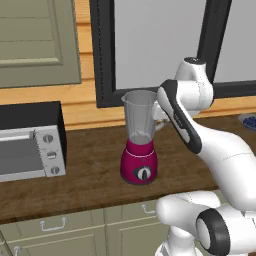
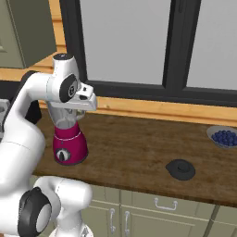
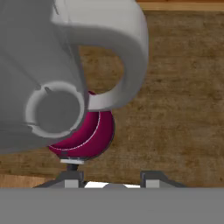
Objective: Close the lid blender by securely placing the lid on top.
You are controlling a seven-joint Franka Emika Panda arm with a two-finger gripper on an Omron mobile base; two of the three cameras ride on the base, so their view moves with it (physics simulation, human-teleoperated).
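Magenta-based blender (image 1: 139,150) (jar open), black lid (image 2: 181,169) apart

Silver toaster oven (image 1: 31,152) at counter's (image 2: 139,139) left; bowl of blueberries (image 2: 224,137) far right

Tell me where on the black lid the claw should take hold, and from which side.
Take the lid by its raised centre knob, coming straight down from above. It lies flat and low on the counter, apart from the blender, so its thin rim probably offers little purchase.
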